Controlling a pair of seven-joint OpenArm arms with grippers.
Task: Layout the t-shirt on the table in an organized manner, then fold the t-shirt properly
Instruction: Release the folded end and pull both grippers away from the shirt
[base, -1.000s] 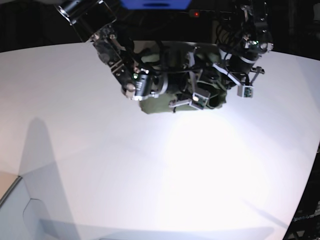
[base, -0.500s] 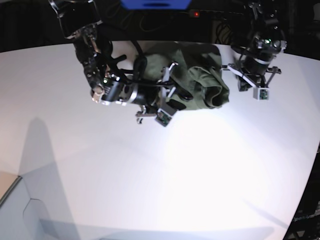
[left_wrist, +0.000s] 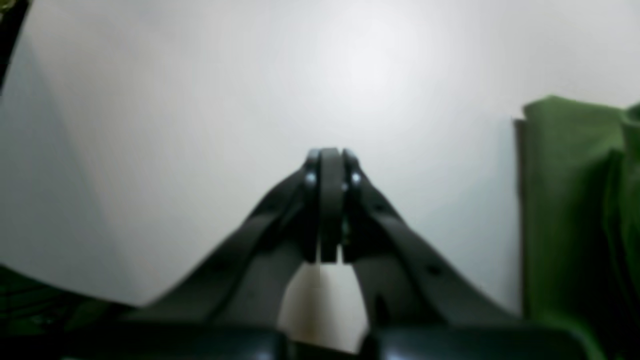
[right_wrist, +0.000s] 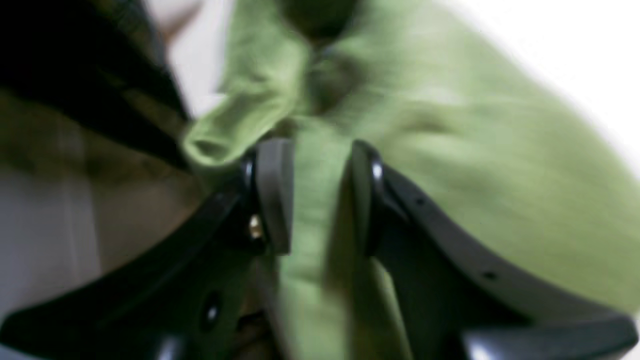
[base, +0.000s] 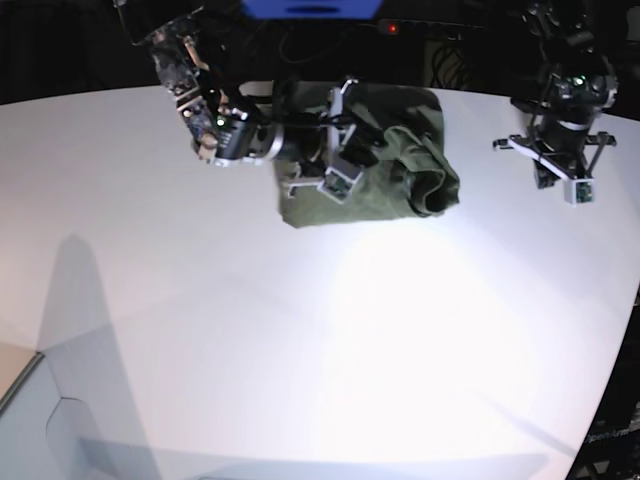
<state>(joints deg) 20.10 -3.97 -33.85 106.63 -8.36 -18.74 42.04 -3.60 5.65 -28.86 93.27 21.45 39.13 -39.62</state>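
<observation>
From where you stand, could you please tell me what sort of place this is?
Probably a robotics lab or data-collection bench: a large bare white table, two camera-carrying arms over it, dark cabling behind, and one olive t-shirt as the only work item.

Both arms black w/ silver metal sections, exposed dark cables. Left gripper (left_wrist: 327, 205): matte black curved fingers, small shiny screws nr tips. Right gripper (right_wrist: 312, 195): same black fingers, grey pads (right_wrist: 272, 192), brass screw. Green LEDs on wrists, small boxy wrist cams.
</observation>
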